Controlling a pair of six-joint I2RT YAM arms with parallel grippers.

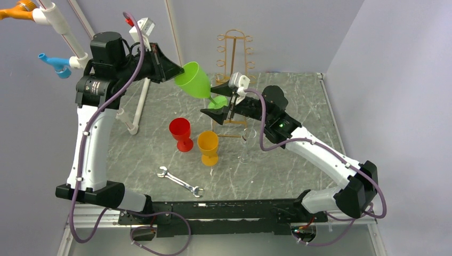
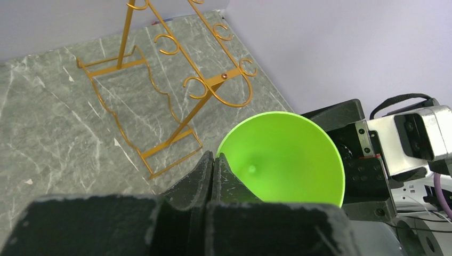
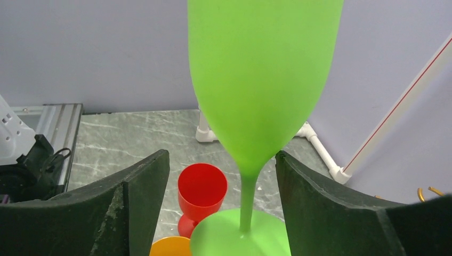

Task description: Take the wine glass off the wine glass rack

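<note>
A green wine glass (image 1: 194,80) hangs tilted in the air in front of the gold wire wine glass rack (image 1: 233,53), clear of its loops. My left gripper (image 1: 180,71) is shut on the glass rim, one finger inside the bowl (image 2: 282,154) and one outside; its fingertips (image 2: 213,157) meet at the rim. My right gripper (image 1: 216,101) is open, its jaws either side of the green stem and foot (image 3: 248,197) without touching. The rack (image 2: 160,80) shows no glass on the loops in view.
A red glass (image 1: 180,133) and an orange glass (image 1: 208,146) stand upright mid-table, with a wrench (image 1: 180,182) in front of them. A clear glass (image 1: 245,146) stands by the rack's base. A white pipe frame (image 1: 139,104) stands at the back left.
</note>
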